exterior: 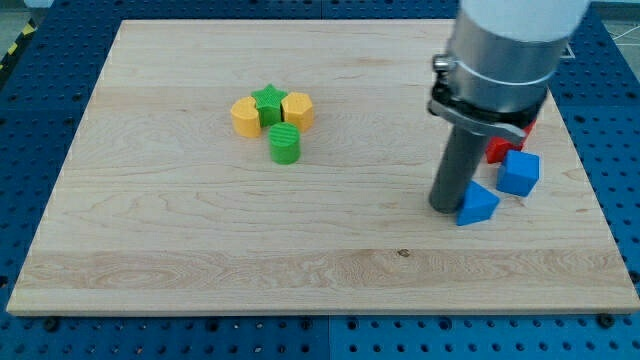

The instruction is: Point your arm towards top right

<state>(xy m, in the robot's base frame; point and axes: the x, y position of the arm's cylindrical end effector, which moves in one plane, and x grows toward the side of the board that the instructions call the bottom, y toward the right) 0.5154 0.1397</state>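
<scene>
My tip [447, 207] rests on the board at the view's right, touching the left side of a blue triangular block [478, 205]. A blue cube [519, 173] lies just right of and above it. A red block [497, 150] peeks out behind the rod, partly hidden by the arm. At the view's centre-left is a cluster: a green star [268, 101] between a yellow block [245, 116] on its left and a yellow block [298, 109] on its right, with a green cylinder [284, 143] just below them.
The wooden board [200, 250] lies on a blue perforated table [612, 150]. The arm's wide grey body covers the board's top right corner.
</scene>
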